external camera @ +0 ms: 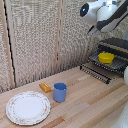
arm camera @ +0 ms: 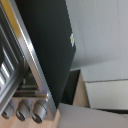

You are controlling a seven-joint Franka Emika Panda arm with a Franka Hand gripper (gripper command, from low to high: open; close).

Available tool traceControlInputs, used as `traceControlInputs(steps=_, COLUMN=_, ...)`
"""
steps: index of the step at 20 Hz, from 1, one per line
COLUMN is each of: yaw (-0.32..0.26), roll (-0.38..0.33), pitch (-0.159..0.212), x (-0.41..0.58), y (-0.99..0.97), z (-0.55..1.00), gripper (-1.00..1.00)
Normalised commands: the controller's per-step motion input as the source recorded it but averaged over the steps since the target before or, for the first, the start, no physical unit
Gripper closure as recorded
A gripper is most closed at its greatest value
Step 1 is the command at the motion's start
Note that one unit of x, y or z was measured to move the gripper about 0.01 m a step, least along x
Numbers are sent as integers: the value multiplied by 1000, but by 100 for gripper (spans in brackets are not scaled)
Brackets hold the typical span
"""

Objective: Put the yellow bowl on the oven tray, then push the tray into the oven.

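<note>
Hand [external camera: 93, 30]: raised clear, holding nothing; whether its fingers are parted cannot be told.
Yellow dish [external camera: 105, 57]: below the hand, already resting on the baking sheet [external camera: 116, 64].
Baking sheet: drawn out of the oven [external camera: 116, 44], below the hand.
Step in hand — likely taking the sheet's rim.
Next: descend to that near edge, close gently, push inward.

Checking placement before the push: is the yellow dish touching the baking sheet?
Touching. In the exterior view the yellow dish sits directly on the baking sheet, no gap beneath it.
</note>
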Motion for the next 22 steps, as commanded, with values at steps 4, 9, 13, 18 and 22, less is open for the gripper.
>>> traceControlInputs(steps=4, yaw=123, roll=-258, pitch=206, x=0, y=375, z=-406, gripper=-100)
traceControlInputs(steps=9, yaw=185, roll=-222, pitch=187, x=21, y=249, z=-472, gripper=-100)
traceControlInputs(steps=13, yaw=235, roll=-95, pitch=106, x=78, y=264, z=-511, gripper=-100)
traceControlInputs(steps=18, yaw=227, roll=-14, pitch=3, x=-6, y=147, z=-445, gripper=-100)
traceControlInputs(steps=22, yaw=152, roll=0, pitch=-65, x=-161, y=-74, z=-347, gripper=-100)
